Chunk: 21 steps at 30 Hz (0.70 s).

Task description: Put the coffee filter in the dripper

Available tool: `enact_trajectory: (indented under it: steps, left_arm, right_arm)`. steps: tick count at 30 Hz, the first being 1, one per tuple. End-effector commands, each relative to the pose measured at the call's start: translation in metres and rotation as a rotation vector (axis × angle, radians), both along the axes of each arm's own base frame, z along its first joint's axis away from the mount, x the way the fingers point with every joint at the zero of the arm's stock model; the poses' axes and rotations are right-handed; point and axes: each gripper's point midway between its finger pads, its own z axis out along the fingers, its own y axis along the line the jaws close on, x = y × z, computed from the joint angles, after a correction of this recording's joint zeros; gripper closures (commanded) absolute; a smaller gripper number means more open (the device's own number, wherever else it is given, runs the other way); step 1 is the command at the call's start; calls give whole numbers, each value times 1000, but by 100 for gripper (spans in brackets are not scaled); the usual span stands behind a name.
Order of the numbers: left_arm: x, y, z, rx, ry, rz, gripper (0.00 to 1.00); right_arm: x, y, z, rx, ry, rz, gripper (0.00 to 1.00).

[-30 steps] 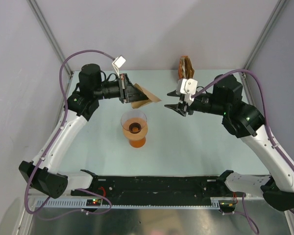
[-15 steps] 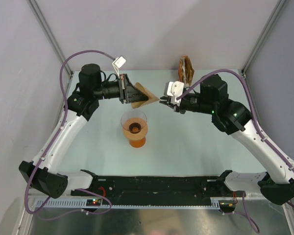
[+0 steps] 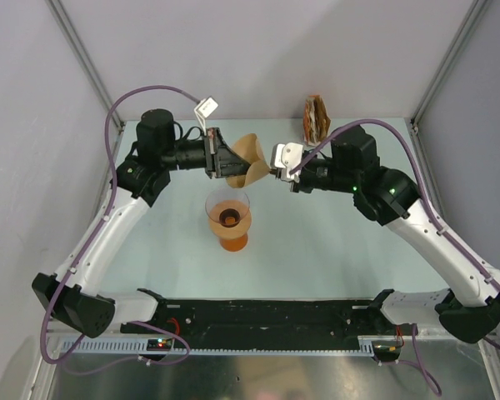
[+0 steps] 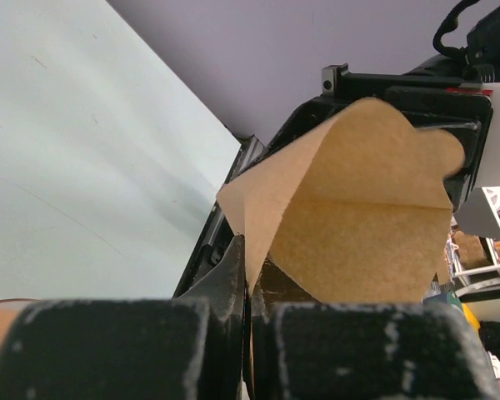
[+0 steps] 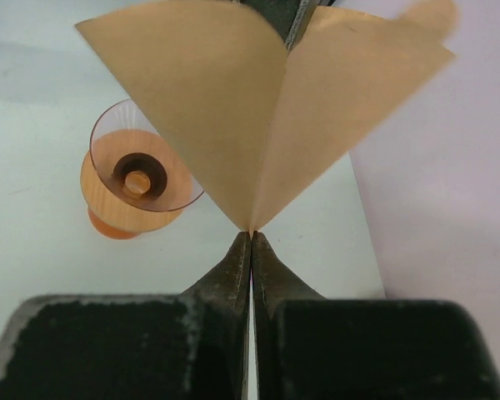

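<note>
Pale mint tabletop (image 3: 333, 242) fills the booth floor, with grey walls behind it.

From the left, the left gripper (image 3: 220, 158) reaches toward the middle with its fingers pressed together on one edge of the coffee filter (image 3: 248, 160). The left wrist view shows the tan paper running down into the closed slit between the pads. The filter hangs in the air between the two arms, partly spread into a cone. It is clear of the table and on the far side of the dripper (image 3: 228, 213).

The dripper stands alone on the tabletop, mouth up, with its dark centre hole showing. It is empty, so the placing is not yet done.

To the right, the right gripper (image 3: 273, 172) meets the paper from the other side. Its claw is fully together, clamped on the filter where two tan panels meet in a crease. An upright bundle of papers (image 3: 317, 118) stands at the back edge of the table, just right of centre.

With two pinches on one thin sheet, the likely trouble is tearing if the arms draw apart. If they crowd together, the cone may crush flat. Letting go on one side could leave the paper flopping and closed when it reaches the funnel. A low or off-centre descent might also nudge the light dripper over.
</note>
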Motion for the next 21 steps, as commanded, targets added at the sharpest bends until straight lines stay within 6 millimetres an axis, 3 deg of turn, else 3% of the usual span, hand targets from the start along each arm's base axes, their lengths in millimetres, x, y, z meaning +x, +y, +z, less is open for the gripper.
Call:
enact_trajectory:
  steps: [1, 8, 10, 13, 15, 21]
  left_arm:
    - [-14, -2, 31, -42, -126, -42, 100]
    - [-14, -3, 33, -39, -150, -33, 100]
    - [-10, -1, 35, -35, -176, -3, 100]
    - [-3, 4, 41, -25, -230, 65, 100]
    - [-1, 7, 44, -17, -279, 83, 100]
    - [-17, 6, 48, -6, -500, -58, 100]
  right_arm:
    - [2, -2, 11, -19, -28, -7, 100]
    - [5, -2, 13, -18, 3, -28, 100]
    - [5, -5, 18, 7, 26, -33, 88]
    - [-1, -13, 26, 56, 85, -25, 55]
    - [-8, -20, 28, 79, 132, -14, 41]
    - [-29, -47, 20, 44, 196, 43, 19]
